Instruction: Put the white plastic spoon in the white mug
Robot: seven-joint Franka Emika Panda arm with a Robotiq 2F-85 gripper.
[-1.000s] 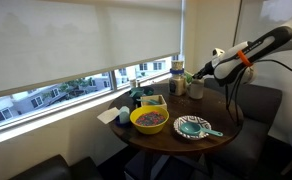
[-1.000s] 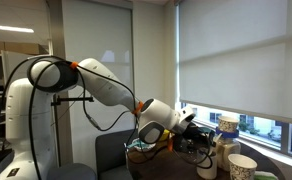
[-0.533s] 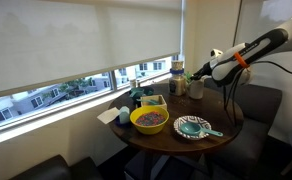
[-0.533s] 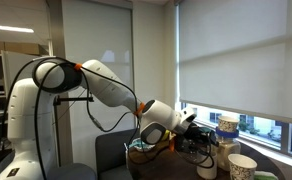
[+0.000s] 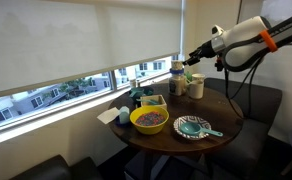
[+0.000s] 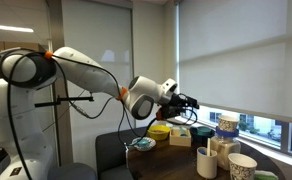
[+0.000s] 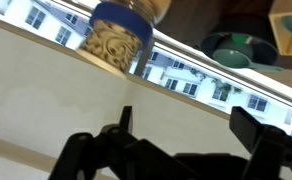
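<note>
- The gripper [image 5: 189, 60] hangs in the air over the window side of the table [image 5: 226, 118], well clear of everything that stands on it.
- In the wrist view its two fingers [image 7: 254, 135] stand wide apart with open space between them, so the jaws are spread.
- A thin dark sliver [image 7: 126, 117] stands up just beside one finger in the wrist view; I cannot tell what it is.
- I cannot tell where the spoon lies.
- The mug [image 5: 196, 88] stands upright on the table, below the gripper and apart from it. It is too small in the exterior views to tell what is inside.
- A jar [image 5: 176, 70] with blue markings stands near the mug, on the window side. The same jar shows at the top of the wrist view, with pale contents under a blue band.
- A yellow bowl [image 5: 149, 120] sits well apart from the mug, toward the middle of the table, and holds mixed coloured bits.
- A black-and-white patterned dish [image 5: 193, 127] lies just beside the bowl, on the table's near edge.
- The arm [image 6: 86, 75], white with an orange ring, reaches from its base across to the table.
- A pale blind [image 5: 76, 40] covers most of the window behind the table, and buildings show in the strip below it.
</note>
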